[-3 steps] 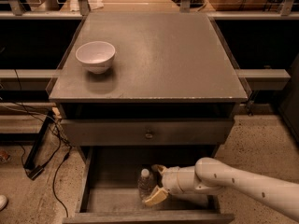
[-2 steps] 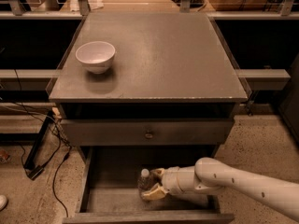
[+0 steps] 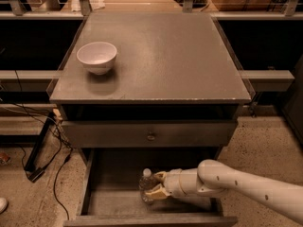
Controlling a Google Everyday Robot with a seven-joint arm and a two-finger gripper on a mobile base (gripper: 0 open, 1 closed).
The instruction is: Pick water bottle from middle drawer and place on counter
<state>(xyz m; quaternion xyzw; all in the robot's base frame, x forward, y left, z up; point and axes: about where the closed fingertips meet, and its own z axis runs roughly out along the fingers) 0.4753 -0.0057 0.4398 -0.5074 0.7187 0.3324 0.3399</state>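
Observation:
The water bottle (image 3: 146, 185) stands upright in the open middle drawer (image 3: 113, 200), clear with a white cap. My gripper (image 3: 156, 185) reaches in from the right on a white arm, its fingers (image 3: 158, 191) on either side of the bottle's right flank, touching it. The counter (image 3: 156, 56) is the grey cabinet top above.
A white bowl (image 3: 97, 57) sits on the counter's left side. A closed drawer front with a small round knob (image 3: 150, 136) is just above the open drawer. Black cables (image 3: 45, 141) lie on the floor at the left. Shelving runs behind and to both sides.
My gripper has stayed beside the bottle and its fingers have come in around it. The bottle has stayed upright in place.

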